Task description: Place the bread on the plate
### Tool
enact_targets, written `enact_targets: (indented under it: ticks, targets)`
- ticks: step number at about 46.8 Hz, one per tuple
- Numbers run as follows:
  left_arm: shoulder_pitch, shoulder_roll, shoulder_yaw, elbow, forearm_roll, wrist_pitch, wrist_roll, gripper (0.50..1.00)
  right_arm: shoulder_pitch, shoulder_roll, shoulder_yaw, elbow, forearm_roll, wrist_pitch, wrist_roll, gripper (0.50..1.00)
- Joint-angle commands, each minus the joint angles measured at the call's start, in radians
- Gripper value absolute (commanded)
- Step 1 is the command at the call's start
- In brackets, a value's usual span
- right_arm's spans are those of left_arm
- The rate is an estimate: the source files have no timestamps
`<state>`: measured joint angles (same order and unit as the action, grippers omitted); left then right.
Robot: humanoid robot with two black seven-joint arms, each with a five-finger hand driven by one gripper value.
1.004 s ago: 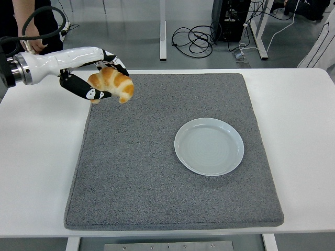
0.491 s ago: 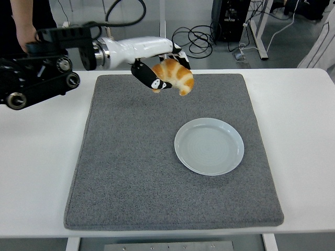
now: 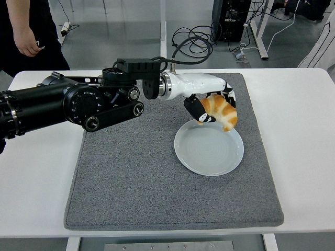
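My left hand [image 3: 212, 107] is shut on a golden croissant [image 3: 221, 111] and holds it in the air just above the far rim of the plate. The pale round plate [image 3: 209, 149] lies empty on the right half of the grey mat [image 3: 136, 172]. The left arm [image 3: 78, 104] stretches across the mat from the left edge. The right arm is out of view.
The grey mat covers the middle of the white table [image 3: 36, 172]. A person [image 3: 26, 31] stands at the back left, one hand hanging near the table's far corner. Cables and table legs lie on the floor behind.
My left arm has swung to the right and forward with the croissant, from over the mat's far left corner to above the plate's far rim.
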<state>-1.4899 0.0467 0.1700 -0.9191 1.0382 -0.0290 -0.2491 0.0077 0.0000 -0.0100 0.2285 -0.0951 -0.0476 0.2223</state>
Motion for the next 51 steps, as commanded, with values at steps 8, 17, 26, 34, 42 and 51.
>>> enact_targets:
  ticks: [8, 17, 26, 34, 42, 51]
  targets:
    - [0.063, -0.014, 0.02, 0.011, 0.01, 0.003, -0.001, 0.5, -0.002, 0.0, 0.001, 0.0, 0.0, 0.0, 0.0, 1.0]
    - [0.091, -0.016, 0.02, 0.013, 0.011, 0.006, -0.001, 0.5, -0.002, 0.0, -0.001, 0.0, 0.0, 0.0, 0.0, 1.0]
    - [0.135, -0.018, 0.017, 0.065, 0.003, 0.006, -0.005, 0.5, -0.003, 0.0, -0.001, 0.0, 0.0, 0.0, 0.0, 1.0]
    - [0.166, -0.019, 0.016, 0.079, 0.0, 0.006, -0.01, 0.5, -0.005, 0.0, -0.001, 0.0, 0.0, 0.0, 0.0, 1.0]
    - [0.186, -0.033, 0.014, 0.088, 0.0, 0.011, -0.01, 0.5, -0.003, 0.0, -0.001, 0.0, 0.0, 0.0, 0.0, 1.0]
    - [0.194, -0.047, 0.011, 0.103, -0.003, 0.021, -0.01, 0.5, -0.005, 0.0, -0.001, 0.0, 0.0, 0.0, 0.0, 1.0]
